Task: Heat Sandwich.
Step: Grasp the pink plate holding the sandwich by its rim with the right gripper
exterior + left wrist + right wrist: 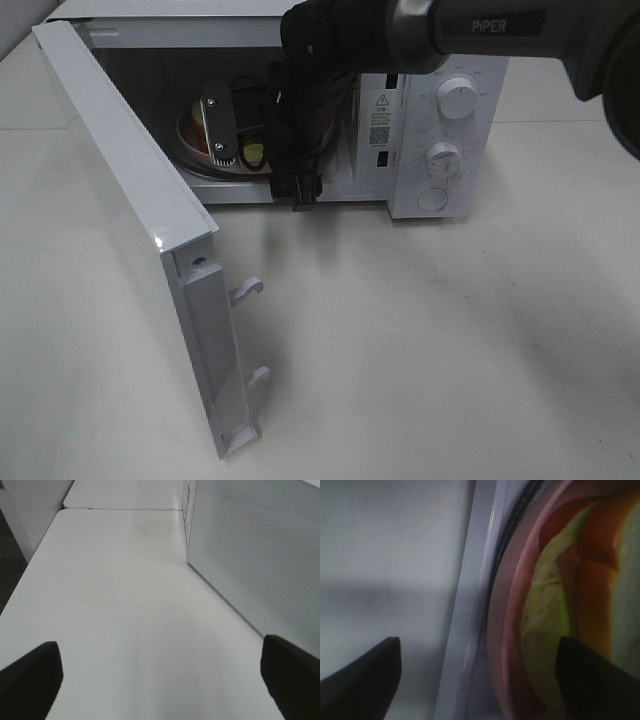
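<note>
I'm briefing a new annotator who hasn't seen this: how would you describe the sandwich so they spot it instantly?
Find the white microwave with its door open. Inside sits a pink plate, and the sandwich lies on it: pale bread, golden crust, a green leafy layer, the only food there.

White table (pixel 450 350), white microwave (pixel 447 135) (door open) on it

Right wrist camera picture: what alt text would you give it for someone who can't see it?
Close-up of a sandwich with a pale green leafy layer lying on a pink plate just past the microwave's white front sill. The right gripper is open and empty, its two dark fingertips wide apart.
</note>
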You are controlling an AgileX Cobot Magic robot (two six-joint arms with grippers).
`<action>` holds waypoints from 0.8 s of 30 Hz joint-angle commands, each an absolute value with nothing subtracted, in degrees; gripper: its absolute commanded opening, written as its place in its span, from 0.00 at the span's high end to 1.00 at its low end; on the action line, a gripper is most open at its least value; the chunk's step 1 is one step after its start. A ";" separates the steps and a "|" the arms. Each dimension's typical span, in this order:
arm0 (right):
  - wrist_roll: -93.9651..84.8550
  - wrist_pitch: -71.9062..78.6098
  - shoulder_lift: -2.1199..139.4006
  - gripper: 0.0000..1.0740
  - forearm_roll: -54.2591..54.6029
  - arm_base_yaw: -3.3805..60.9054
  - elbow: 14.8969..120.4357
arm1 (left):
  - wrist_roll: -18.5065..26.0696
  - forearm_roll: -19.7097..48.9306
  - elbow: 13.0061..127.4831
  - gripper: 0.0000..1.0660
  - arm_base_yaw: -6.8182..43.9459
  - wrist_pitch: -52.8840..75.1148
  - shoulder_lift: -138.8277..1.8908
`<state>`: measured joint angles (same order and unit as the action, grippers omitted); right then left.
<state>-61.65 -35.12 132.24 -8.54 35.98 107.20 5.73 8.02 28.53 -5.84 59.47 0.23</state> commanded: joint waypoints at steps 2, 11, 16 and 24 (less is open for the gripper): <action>-61.65 -35.41 133.96 0.25 -9.00 35.98 109.49 | 5.67 8.02 28.36 0.03 -6.02 59.36 1.83; -60.56 -36.61 136.48 0.65 -10.03 35.98 111.73 | 5.67 7.85 28.36 0.03 -6.02 59.36 1.83; -57.81 -36.55 136.48 1.00 -10.77 35.98 111.73 | 5.67 7.85 28.36 0.03 -6.02 59.36 1.83; -56.84 -37.01 136.48 1.00 -11.57 35.98 111.73 | 5.67 7.85 28.36 0.03 -6.02 59.36 1.83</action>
<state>-57.75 -36.44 136.54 -11.29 35.98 111.50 5.73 7.96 28.53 -5.84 59.47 0.23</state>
